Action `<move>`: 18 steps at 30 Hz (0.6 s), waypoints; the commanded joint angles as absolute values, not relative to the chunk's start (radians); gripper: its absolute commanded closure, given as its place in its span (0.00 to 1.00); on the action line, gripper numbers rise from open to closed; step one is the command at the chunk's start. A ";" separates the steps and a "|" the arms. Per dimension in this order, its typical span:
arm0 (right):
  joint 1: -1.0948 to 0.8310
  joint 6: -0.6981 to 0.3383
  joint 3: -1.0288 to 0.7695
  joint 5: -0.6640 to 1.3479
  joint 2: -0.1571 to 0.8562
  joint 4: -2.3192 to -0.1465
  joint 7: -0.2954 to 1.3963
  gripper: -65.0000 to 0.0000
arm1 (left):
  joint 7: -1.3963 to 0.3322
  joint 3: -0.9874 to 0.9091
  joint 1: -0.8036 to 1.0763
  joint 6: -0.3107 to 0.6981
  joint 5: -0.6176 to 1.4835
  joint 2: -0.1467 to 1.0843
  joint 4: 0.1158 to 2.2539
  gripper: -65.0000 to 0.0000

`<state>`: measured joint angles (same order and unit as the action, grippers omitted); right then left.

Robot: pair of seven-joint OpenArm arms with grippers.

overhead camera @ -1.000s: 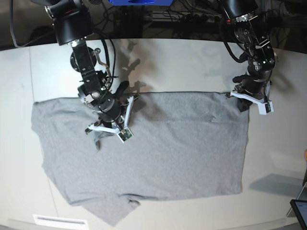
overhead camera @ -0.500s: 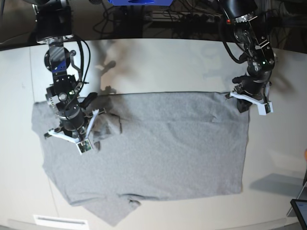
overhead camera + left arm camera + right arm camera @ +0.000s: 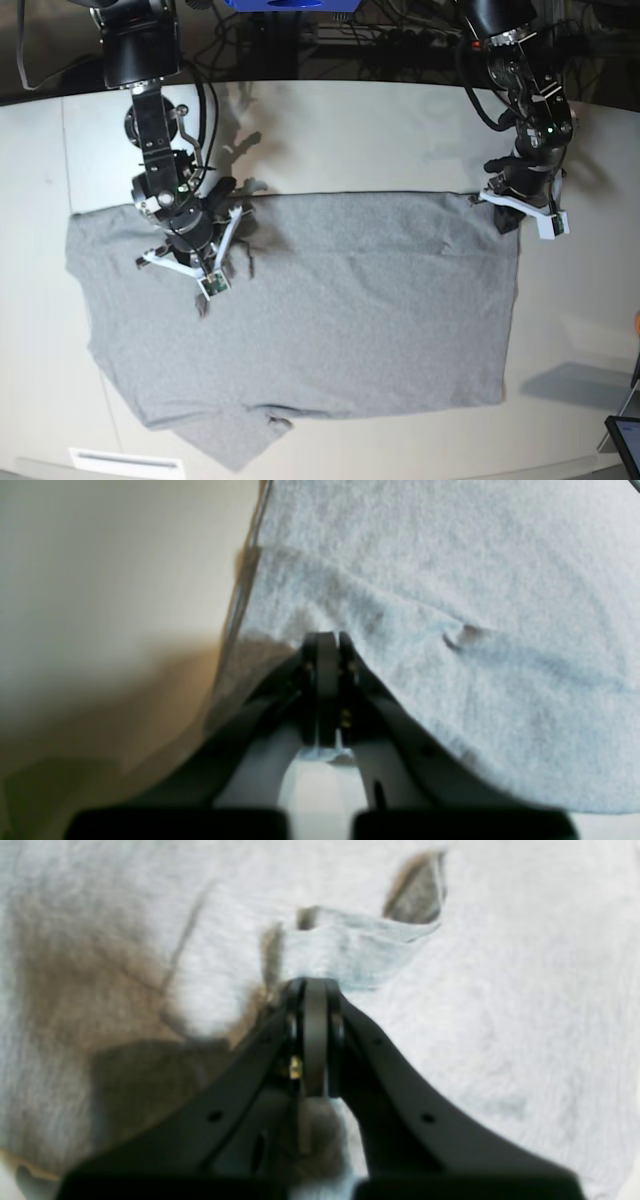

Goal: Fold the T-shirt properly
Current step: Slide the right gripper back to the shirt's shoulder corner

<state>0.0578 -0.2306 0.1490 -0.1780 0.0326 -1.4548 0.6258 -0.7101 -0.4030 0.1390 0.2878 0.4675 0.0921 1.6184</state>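
Right pincer (image 3: 190,262) back rightward (nothing pinched)

A pale table (image 3: 400,130) fills the frame; dark cables (image 3: 400,40) and shadow run along the top edge.

You look straight down from the base camera on the whole white table (image 3: 350,120); each wrist camera peers close along its black gripper, left (image 3: 325,640) and right (image 3: 312,985), sharing the heather-grey cotton T-shirt (image 3: 350,310).
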 commanded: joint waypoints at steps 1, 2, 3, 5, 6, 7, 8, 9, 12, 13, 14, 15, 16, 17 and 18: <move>0.084 -0.226 0.166 -0.171 0.035 -1.455 0.605 1.00 | -0.685 -0.406 0.131 0.291 0.475 0.105 1.635 1.00; 0.085 -0.226 0.180 -0.174 0.036 -1.446 0.605 1.00 | -0.685 -0.406 0.131 0.291 0.475 0.105 1.635 1.00; 0.090 -0.226 0.188 -0.176 0.038 -1.443 0.605 1.00 | -0.685 -0.406 0.131 0.291 0.475 0.107 1.635 1.00; 0.093 -0.226 0.189 -0.177 0.041 -1.448 0.605 1.00 | -0.685 -0.406 0.131 0.291 0.475 0.107 1.641 1.00; 0.096 -0.225 0.186 -0.177 0.042 -1.458 0.605 1.00 | -0.685 -0.406 0.131 0.291 0.475 0.107 1.643 1.00; 0.101 -0.223 0.183 -0.177 0.047 -1.483 0.608 1.00 | -0.685 -0.406 0.131 0.291 0.475 0.107 1.644 1.00; 0.101 -0.220 0.183 -0.177 0.068 -1.520 0.613 1.00 | -0.685 -0.406 0.131 0.291 0.475 0.107 1.652 1.00; 0.097 -0.220 0.182 -0.177 0.090 -1.563 0.613 1.00 | -0.685 -0.406 0.131 0.291 0.475 0.107 1.662 1.00; 0.094 -0.219 0.171 -0.179 0.136 -1.670 0.645 1.00 | -0.685 -0.406 0.139 0.291 0.473 0.107 1.721 1.00; 0.093 -0.219 0.148 -0.179 0.140 -1.702 0.674 1.00 | -0.685 -0.406 0.143 0.291 0.473 0.107 1.742 1.00; 0.090 -0.219 0.124 -0.177 0.140 -1.722 0.694 0.99 | -0.684 -0.406 0.145 0.291 0.473 0.108 1.762 1.00; 0.082 -0.219 0.097 -0.176 0.140 -1.741 0.710 0.99 | -0.684 -0.406 0.147 0.291 0.473 0.108 1.784 1.00; 0.070 -0.219 0.074 -0.176 0.140 -1.759 0.713 0.98 | -0.684 -0.406 0.147 0.291 0.466 0.108 1.801 1.00; 0.053 -0.219 0.050 -0.174 0.140 -1.778 0.711 0.95 | -0.684 -0.406 0.147 0.291 0.438 0.108 1.811 1.00; 0.039 -0.219 0.035 -0.174 0.140 -1.791 0.713 0.92 | -0.684 -0.404 0.147 0.291 0.403 0.105 1.819 1.00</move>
